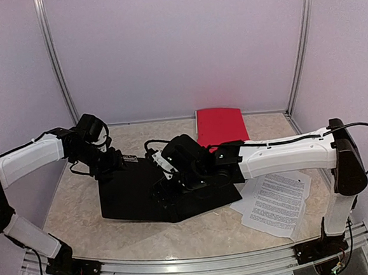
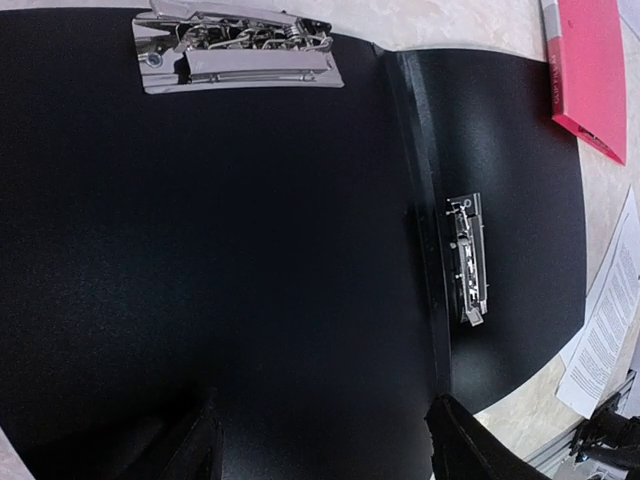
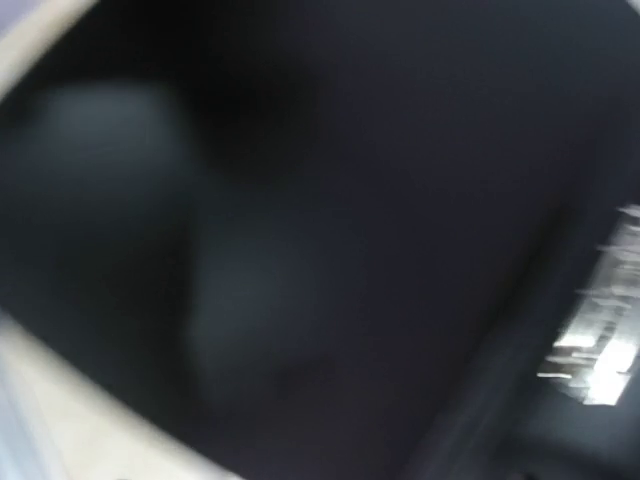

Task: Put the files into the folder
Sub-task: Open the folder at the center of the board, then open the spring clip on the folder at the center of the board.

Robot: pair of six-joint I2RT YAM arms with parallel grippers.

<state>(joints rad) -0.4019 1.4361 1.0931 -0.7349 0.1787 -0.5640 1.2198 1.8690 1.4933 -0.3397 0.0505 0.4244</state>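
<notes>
The open black folder (image 1: 131, 192) lies flat in the middle of the table, with a metal clip (image 2: 238, 50) at its top and a second clip (image 2: 467, 258) by the spine. The files (image 1: 275, 203), white sheets printed with text, lie on the table to the folder's right, under the right arm. My left gripper (image 1: 113, 163) hovers over the folder's left part. In the left wrist view the left gripper (image 2: 325, 408) is open, with only black cover between its fingers. My right gripper (image 1: 166, 190) is raised over the folder's middle. The right wrist view is a blur of black folder (image 3: 350, 250), and its fingers do not show.
A red folder (image 1: 220, 125) lies shut at the back of the table, just behind the black one. Metal frame posts stand at the back corners. Pale walls close in three sides. A metal rail runs along the near edge.
</notes>
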